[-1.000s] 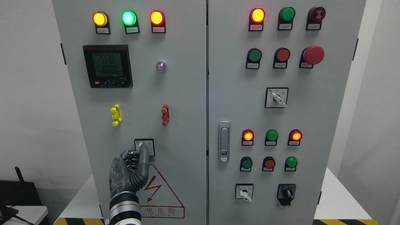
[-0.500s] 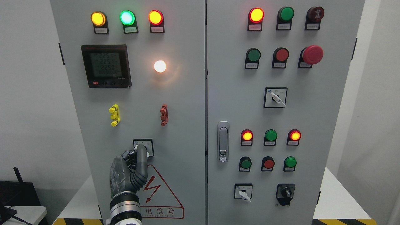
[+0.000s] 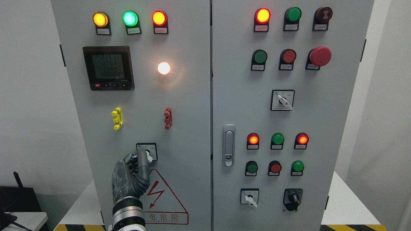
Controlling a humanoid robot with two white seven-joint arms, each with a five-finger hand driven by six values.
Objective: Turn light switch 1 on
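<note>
1. Your left hand's fingers point(image 3: 143, 160) are mostly curled in toward the palm, with one grey finger stretched upward; its tip sits at the lower left of the small knob and grips nothing
2. The left hand point(image 3: 131, 175) rises from the bottom edge, left of the middle, against the lower part of the left cabinet door point(image 3: 189, 128)
3. The light switch point(image 3: 147, 151) you are working is the small square rotary switch low on that door, just above the warning triangle point(image 3: 162, 200); its white handle points down and to the right, beside your fingertip
4. Higher on the same door you see the round lamp point(image 3: 163, 68) glowing bright warm white, to the right of the meter point(image 3: 108, 67)
5. Along the top of the left door sit a yellow light point(image 3: 100, 19), a green light point(image 3: 130, 18) and a red light point(image 3: 159, 18), all lit
6. Between meter and switch you find a yellow clip point(image 3: 117, 118) and a red clip point(image 3: 168, 118), well apart from each other
7. The right door point(image 3: 337, 128) carries a silver latch point(image 3: 228, 145) near its left edge, a red mushroom button point(image 3: 321, 56) up high, and more lamps and rotary switches
</note>
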